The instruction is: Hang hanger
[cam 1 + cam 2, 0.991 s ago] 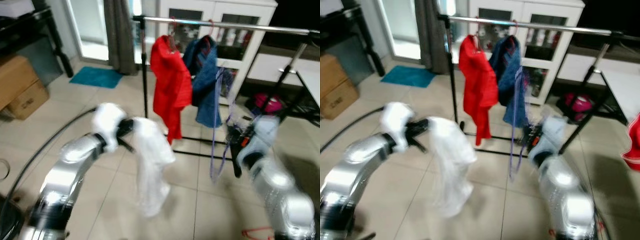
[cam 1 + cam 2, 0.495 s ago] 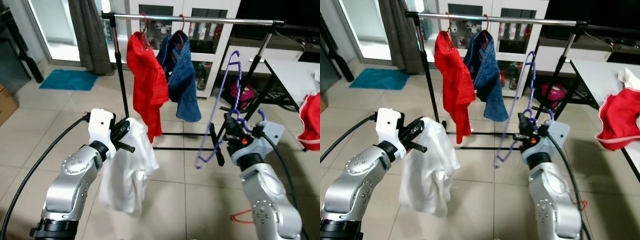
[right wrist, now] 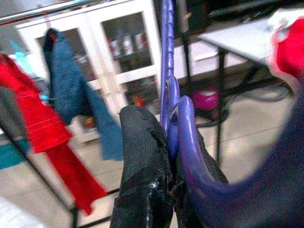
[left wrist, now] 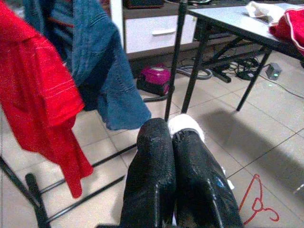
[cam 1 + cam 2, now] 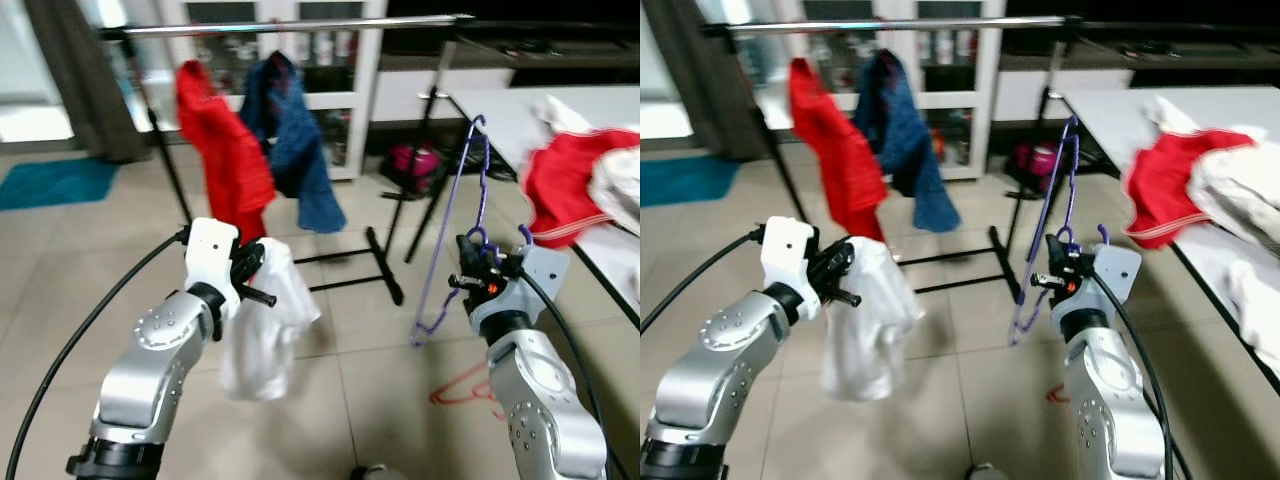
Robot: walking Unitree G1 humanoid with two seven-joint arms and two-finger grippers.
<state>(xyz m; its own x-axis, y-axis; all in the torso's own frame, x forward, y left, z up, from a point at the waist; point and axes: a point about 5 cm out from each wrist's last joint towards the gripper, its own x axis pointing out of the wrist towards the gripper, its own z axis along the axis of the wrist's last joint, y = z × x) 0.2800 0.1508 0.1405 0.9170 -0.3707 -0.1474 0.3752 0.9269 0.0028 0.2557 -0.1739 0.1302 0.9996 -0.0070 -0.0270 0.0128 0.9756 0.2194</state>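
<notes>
right gripper (image 5: 470, 280) clamps purple hanger (image 5: 455, 230); left gripper (image 5: 250, 275) pinches white shirt (image 5: 262, 330).

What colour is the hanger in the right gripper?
Purple. The hanger in the right gripper shows best in the right wrist view.

The camera view has swung toward the robot's right since half a second ago. The clothes rack (image 5: 290, 25) with the red garment (image 5: 222, 150) and denim jacket (image 5: 290, 140) now sits further left, and more of the white table (image 5: 510, 115) with red clothing (image 5: 565, 185) appears.
</notes>
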